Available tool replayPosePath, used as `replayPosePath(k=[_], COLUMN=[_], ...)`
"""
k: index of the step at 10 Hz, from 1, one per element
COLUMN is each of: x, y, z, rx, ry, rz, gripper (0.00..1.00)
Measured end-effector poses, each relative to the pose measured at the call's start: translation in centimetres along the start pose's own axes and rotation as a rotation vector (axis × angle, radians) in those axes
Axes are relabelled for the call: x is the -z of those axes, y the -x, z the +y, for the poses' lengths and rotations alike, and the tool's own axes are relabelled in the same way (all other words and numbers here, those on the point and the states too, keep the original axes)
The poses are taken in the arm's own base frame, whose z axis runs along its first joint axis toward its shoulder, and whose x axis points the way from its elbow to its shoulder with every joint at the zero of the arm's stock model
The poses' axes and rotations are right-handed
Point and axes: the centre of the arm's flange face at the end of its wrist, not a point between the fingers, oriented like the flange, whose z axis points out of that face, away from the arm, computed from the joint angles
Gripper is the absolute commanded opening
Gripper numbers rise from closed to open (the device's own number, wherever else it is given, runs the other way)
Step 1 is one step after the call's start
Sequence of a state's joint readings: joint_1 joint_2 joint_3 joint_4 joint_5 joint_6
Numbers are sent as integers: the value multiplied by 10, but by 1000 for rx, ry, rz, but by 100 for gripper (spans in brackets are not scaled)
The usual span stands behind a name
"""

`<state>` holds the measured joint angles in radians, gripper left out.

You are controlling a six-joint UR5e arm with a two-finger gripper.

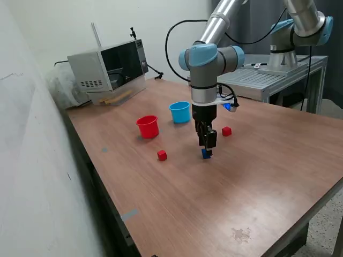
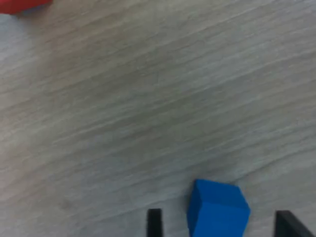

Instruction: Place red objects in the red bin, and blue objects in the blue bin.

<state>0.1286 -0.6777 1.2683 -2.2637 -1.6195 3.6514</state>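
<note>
A small dark blue cube (image 1: 206,154) lies on the wooden table near its middle. My gripper (image 1: 207,146) stands straight down over it. In the wrist view the blue cube (image 2: 217,210) lies between the two black fingertips (image 2: 154,223), with a gap on each side, so the gripper (image 2: 219,226) is open. One red cube (image 1: 162,155) lies toward the exterior view's left of the gripper and another red cube (image 1: 226,131) toward its right. The red bin (image 1: 148,127) and the light-blue bin (image 1: 180,112) stand upright side by side behind them. A red edge (image 2: 22,5) shows at the corner of the wrist view.
A microwave (image 1: 110,67) sits at the table's back corner on the exterior view's left, beside the wall. A second arm's base (image 1: 284,51) stands on a metal bench behind the table (image 1: 187,203). The table's front edge runs along the exterior view's lower right.
</note>
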Motion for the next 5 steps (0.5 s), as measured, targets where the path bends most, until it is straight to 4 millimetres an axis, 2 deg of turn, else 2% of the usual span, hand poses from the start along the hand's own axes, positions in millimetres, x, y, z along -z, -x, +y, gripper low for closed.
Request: replayPosePath(k=[3, 4, 5], x=[1, 10, 30], y=[3, 3, 4], z=[2, 2, 3], rx=[-1, 19, 50], ry=[-2, 5, 22], rz=[2, 7, 16], gripper=[0, 0, 0])
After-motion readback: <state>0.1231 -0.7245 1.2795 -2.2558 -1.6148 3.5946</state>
